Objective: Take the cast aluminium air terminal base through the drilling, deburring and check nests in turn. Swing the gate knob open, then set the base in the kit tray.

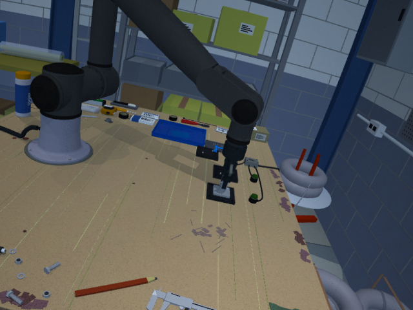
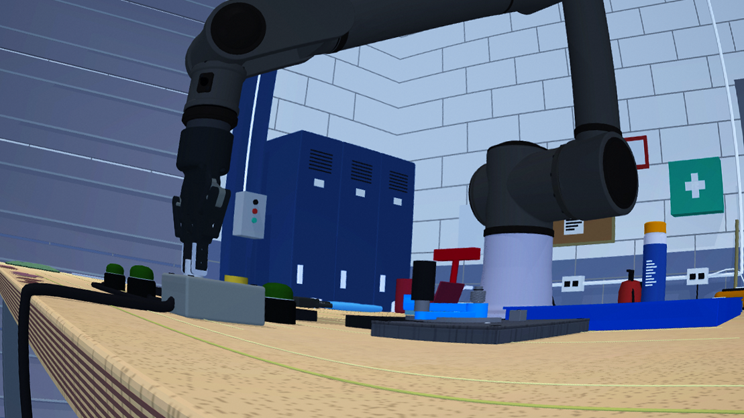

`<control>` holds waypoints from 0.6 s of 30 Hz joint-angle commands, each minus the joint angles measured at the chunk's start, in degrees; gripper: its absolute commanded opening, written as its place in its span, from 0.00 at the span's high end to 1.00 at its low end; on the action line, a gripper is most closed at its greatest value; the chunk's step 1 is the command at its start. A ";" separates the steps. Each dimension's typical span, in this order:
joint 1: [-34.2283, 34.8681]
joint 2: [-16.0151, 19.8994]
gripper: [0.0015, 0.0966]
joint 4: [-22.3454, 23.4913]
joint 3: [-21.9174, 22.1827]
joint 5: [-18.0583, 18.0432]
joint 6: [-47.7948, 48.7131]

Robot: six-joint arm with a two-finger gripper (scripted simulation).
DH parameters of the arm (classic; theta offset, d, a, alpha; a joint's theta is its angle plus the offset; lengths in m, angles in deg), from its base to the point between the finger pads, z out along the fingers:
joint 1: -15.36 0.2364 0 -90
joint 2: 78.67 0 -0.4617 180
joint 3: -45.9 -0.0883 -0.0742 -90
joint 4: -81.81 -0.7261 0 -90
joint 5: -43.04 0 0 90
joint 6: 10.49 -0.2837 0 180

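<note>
The pale grey cast aluminium base [image 1: 223,191] sits in the nearest black nest [image 1: 220,194] by the bench's right edge; from the second side camera a grey junction box [image 2: 214,296] hides all but its top. Two more black nests [image 1: 226,173] [image 1: 207,152] run in a row toward the far side. Beyond them stand the blue gate with its dark knob [image 2: 423,280] and the blue kit tray [image 1: 179,132]. My gripper [image 1: 223,185] points straight down over the nearest nest and is closed around the base's upright stem.
The bench's right edge runs just past the nests, with green push-buttons [image 1: 254,197] and black cable lying between. A red pencil [image 1: 111,286], a caliper and loose bolts lie along the near edge. The arm's pedestal [image 1: 59,137] stands at the left.
</note>
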 commanded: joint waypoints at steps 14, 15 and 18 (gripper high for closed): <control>0.00 -0.02 0.85 0.00 0.04 -0.02 0.00; 0.00 -0.02 0.83 0.00 0.04 -0.02 0.00; 0.00 -0.02 0.77 0.00 0.04 -0.02 0.00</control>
